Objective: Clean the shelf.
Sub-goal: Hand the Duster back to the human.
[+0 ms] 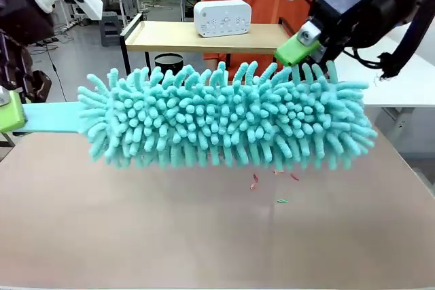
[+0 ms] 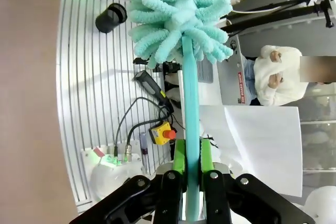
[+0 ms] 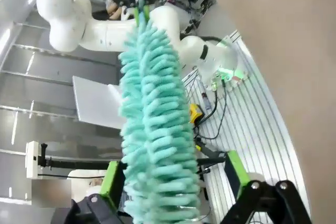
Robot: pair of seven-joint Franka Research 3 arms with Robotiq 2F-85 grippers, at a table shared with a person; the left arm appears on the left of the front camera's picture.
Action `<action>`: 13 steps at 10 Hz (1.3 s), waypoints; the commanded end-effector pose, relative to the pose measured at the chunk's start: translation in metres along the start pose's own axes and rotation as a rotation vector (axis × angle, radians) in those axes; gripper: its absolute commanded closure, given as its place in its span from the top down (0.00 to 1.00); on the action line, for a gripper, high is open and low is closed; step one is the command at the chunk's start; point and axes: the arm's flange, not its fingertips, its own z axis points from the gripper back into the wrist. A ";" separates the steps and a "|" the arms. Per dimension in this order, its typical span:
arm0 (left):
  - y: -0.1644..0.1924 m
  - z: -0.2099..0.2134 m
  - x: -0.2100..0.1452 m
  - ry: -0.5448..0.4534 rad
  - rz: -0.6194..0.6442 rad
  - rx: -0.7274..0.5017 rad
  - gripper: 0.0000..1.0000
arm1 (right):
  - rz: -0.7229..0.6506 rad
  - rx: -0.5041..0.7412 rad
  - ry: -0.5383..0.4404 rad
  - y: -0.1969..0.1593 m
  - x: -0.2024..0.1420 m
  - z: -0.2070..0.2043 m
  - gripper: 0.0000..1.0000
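The shelf (image 1: 204, 35) is seen behind the duster (image 1: 224, 117), at the far side of the table (image 1: 204, 236); a light wooden top board in a thin black frame is visible, with a white box (image 1: 222, 17) on it. The flat handle of the duster is clamped by the left gripper (image 2: 192, 169). The right gripper (image 3: 176, 179) is spread wide around the fluffy turquoise head, with its green pads (image 3: 237, 169) on either side.

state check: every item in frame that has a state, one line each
duster: held level above the brown table, off its surface
duster handle: clamped between the left gripper fingers
left gripper: shut on the handle
right gripper: open, fingers either side of the duster's fluffy end
shelf: upright at the far side, white box standing on its top board
small red and green scraps: loose on the table under the duster
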 end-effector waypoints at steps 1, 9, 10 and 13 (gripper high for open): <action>0.007 0.003 0.007 -0.022 0.005 -0.005 0.13 | 0.023 0.023 -0.007 0.011 -0.013 0.002 1.00; 0.008 0.003 0.009 -0.083 -0.040 -0.028 0.13 | 0.074 0.027 0.121 0.004 -0.019 -0.006 0.87; 0.008 0.003 0.009 -0.084 -0.038 -0.027 0.13 | 0.072 0.023 0.143 0.004 -0.020 -0.006 0.41; 0.008 0.002 0.008 -0.084 -0.032 -0.027 0.13 | 0.083 0.030 0.154 0.005 -0.021 -0.006 0.00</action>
